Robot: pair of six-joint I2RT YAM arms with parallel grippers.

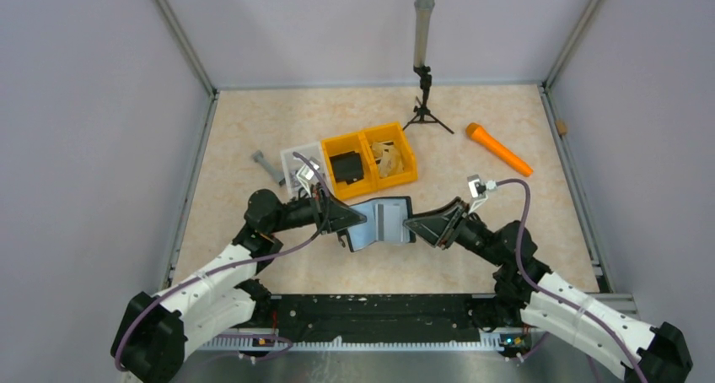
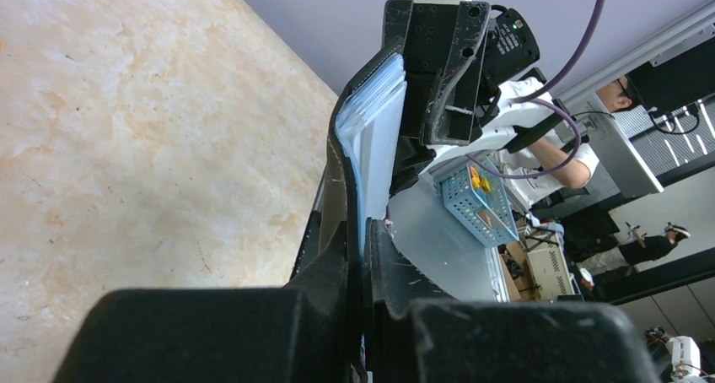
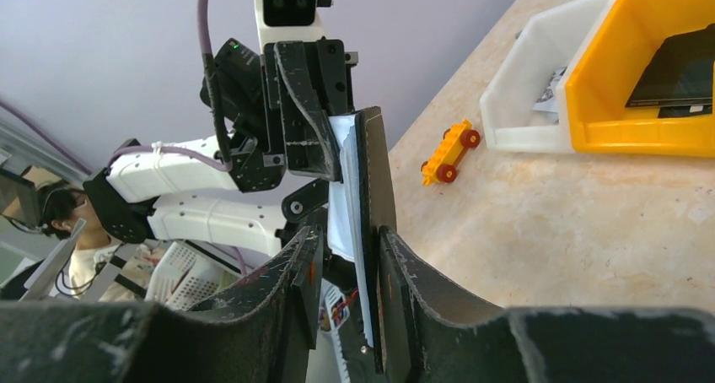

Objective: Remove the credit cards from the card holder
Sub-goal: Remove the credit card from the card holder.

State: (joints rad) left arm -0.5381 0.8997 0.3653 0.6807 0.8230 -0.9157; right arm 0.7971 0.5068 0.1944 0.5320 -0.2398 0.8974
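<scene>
The card holder (image 1: 381, 223) is held open between my two grippers above the table, its pale lining facing up. A silvery-grey striped card (image 1: 389, 220) shows in its right half; other cards are hidden in the slots. My left gripper (image 1: 358, 225) is shut on the holder's left edge, and in the left wrist view (image 2: 364, 240) its fingers pinch the black cover and lining (image 2: 371, 130). My right gripper (image 1: 411, 225) straddles the right edge. In the right wrist view (image 3: 347, 248) one finger touches the black cover (image 3: 371, 172) and the other stands apart from the lining.
A yellow two-part bin (image 1: 371, 138) behind the holder contains a black blocky item (image 1: 346, 165). A white tray (image 1: 295, 159) is next to it, with a grey tool (image 1: 268, 167) to the left. An orange stick (image 1: 499, 148) and a small tripod (image 1: 424, 71) stand farther back. A small yellow toy car (image 3: 451, 151) lies near the tray.
</scene>
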